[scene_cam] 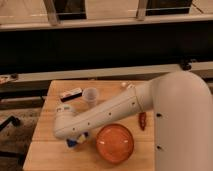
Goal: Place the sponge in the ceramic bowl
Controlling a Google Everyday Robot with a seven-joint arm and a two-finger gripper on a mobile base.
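Note:
The sponge point(73, 144), a small blue block, shows just under the end of my white arm at the table's front left. My gripper point(78, 139) sits right on it, mostly hidden by the wrist, and is shut on the sponge. The ceramic bowl point(115, 143), round and glossy orange, stands on the table just right of the gripper, close to the front edge. The sponge is left of the bowl's rim and outside it.
A translucent plastic cup point(90, 95) and a flat black-and-white object point(70, 94) lie at the back left of the wooden table point(47, 135). A small red item point(142, 120) lies right of the bowl beside the arm. A dark counter runs behind the table.

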